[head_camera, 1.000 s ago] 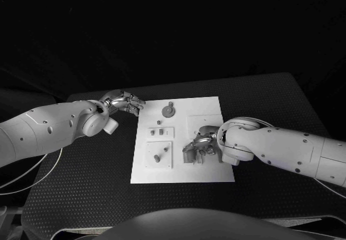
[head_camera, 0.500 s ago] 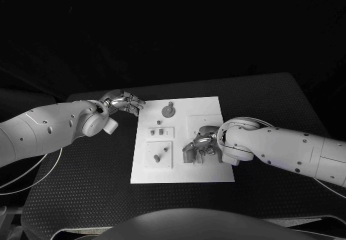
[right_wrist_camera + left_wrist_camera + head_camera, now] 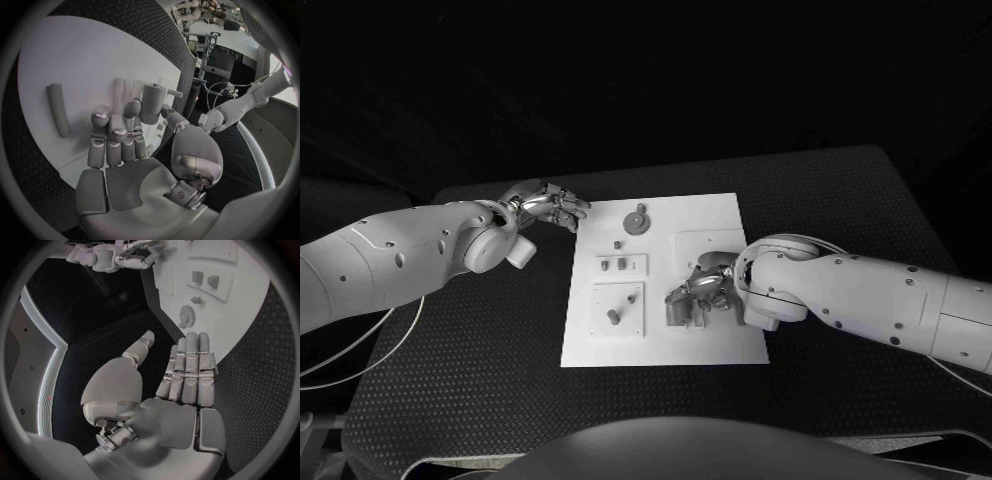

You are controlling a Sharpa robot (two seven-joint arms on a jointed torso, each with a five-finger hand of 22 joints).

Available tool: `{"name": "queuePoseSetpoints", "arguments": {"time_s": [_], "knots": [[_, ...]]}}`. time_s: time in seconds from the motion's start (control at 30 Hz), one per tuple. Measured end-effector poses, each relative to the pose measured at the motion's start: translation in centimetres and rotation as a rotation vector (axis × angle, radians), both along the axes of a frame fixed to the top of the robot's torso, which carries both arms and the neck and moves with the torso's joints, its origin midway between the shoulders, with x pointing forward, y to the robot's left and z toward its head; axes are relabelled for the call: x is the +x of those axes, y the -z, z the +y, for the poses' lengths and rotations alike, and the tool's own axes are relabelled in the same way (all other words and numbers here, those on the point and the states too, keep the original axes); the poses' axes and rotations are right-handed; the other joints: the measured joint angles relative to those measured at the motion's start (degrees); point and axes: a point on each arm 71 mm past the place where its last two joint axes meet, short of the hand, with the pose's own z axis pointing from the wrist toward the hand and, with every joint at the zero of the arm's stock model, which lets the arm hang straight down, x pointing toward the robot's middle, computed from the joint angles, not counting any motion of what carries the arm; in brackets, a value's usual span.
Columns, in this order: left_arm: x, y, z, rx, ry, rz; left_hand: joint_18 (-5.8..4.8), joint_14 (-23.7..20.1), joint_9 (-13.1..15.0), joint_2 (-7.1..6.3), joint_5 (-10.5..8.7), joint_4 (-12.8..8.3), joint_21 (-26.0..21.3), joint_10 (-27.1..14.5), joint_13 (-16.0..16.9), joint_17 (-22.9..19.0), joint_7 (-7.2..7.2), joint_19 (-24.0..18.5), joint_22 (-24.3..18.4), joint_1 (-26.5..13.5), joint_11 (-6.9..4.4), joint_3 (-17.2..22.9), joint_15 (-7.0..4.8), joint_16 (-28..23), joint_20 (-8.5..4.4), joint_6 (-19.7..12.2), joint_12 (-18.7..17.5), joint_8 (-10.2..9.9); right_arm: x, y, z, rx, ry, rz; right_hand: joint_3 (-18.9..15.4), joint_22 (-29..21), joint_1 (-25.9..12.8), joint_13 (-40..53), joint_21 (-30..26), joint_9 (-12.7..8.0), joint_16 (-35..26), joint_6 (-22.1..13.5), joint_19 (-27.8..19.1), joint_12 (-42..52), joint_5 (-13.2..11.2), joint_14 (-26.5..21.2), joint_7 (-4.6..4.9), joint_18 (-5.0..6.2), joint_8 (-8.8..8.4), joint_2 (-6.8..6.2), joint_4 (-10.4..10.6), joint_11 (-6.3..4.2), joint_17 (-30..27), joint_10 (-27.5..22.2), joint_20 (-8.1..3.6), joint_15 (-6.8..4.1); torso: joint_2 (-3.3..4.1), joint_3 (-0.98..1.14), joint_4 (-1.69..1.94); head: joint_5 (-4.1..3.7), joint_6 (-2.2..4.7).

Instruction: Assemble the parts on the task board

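Observation:
The white task board [image 3: 718, 215] lies in the middle of the black table. My right hand [image 3: 700, 297] is low over the board's near right part and pinches a grey cylindrical part [image 3: 152, 101] between thumb and fingers. A grey rod [image 3: 58, 110] lies flat on the board beside that hand. My left hand [image 3: 548, 207] hovers off the board's far left corner, fingers straight and together, thumb apart, holding nothing. A round grey disc part [image 3: 636, 221] sits at the board's far side, also seen as the disc [image 3: 186, 316]. Two small pieces [image 3: 620, 264] and a short peg [image 3: 615, 316] stand in the left plates.
Black textured table [image 3: 473, 340] surrounds the board on all sides. My right forearm [image 3: 877, 295] crosses the table's right side, and my left forearm [image 3: 401, 255] crosses its left side.

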Motion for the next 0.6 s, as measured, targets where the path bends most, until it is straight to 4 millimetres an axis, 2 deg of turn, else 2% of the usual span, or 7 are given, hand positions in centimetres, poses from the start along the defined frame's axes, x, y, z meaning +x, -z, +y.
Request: {"name": "queuePoseSetpoints", "arguments": {"time_s": [0.3,0.43,0.6], "knots": [[0.02,0.01,-0.06,0.000,0.001,0.000,0.00,0.0,0.0,0.00,0.00,0.0,0.0,0.0,-0.1,0.0,0.00,0.0,0.0,0.0,0.00,0.0,0.00,0.0,0.00,0.0,0.0,0.0,0.00,0.01,-0.02,0.000,0.000,0.000,1.1,0.0,-0.2,0.0,0.0,0.2,-0.2,-0.2,0.0,0.3,0.0,0.0,-0.08,0.00,0.03,-2.16,3.3,-0.21,0.2,-0.2,0.01,0.03,0.00,0.01,0.01,-0.01,0.00],[0.02,0.01,-0.06,0.000,0.001,0.000,0.00,0.0,0.0,0.00,0.00,0.0,0.0,0.0,-0.1,0.0,0.00,0.0,0.0,0.0,0.00,0.0,0.00,0.0,0.00,0.0,0.0,0.0,0.00,0.01,-0.02,0.001,0.000,0.001,1.3,0.0,-0.1,0.0,0.0,0.3,-0.2,-0.3,0.0,0.3,-1.1,0.0,-0.10,0.00,0.04,-2.82,4.3,-0.20,0.3,-0.2,0.02,0.04,0.00,0.02,0.01,-0.01,0.00],[0.02,0.01,-0.06,0.000,0.001,0.000,0.00,0.0,0.0,0.00,0.00,-0.2,0.0,0.0,-0.1,0.0,0.00,0.0,0.0,0.0,0.00,0.2,0.00,0.0,0.00,0.0,0.0,0.0,0.01,0.02,-0.04,0.001,0.000,0.001,1.5,0.0,0.1,-0.1,0.0,0.6,-0.2,-0.4,0.0,0.3,-1.6,-0.1,-0.04,0.00,0.20,-3.05,4.8,0.00,0.3,-0.4,0.02,0.12,0.00,0.01,0.01,0.02,-0.01]]}}
